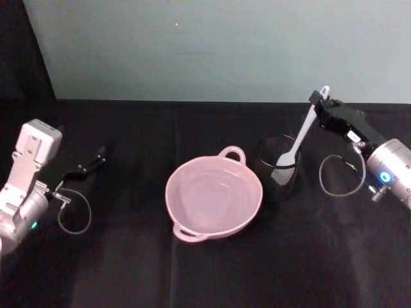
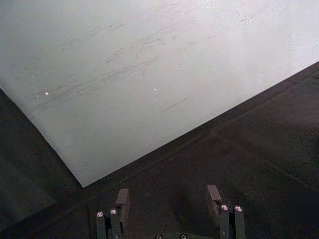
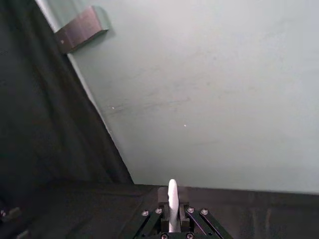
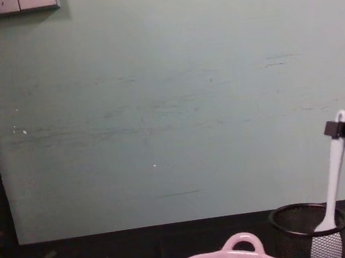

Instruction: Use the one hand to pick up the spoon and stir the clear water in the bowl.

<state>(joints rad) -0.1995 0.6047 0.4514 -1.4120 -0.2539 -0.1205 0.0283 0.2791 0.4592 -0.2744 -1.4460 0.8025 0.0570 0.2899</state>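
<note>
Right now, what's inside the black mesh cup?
The spoon stands blade-down inside the mesh cup, handle leaning out, clamped near its top by the right gripper. The cup's floor is hidden by blade and mesh.

A black-draped table (image 1: 128, 269) carries the pale pink bowl (image 1: 186, 215) near its centre, with the black wire-mesh cup (image 1: 264, 173) just beside it at two o'clock.

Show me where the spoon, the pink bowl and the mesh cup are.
spoon (image 1: 303, 131), head view, middle of its handle.
pink bowl (image 1: 168, 192), head view, left side of the rim.
mesh cup (image 4: 297, 242), chest view, front wall.
</note>
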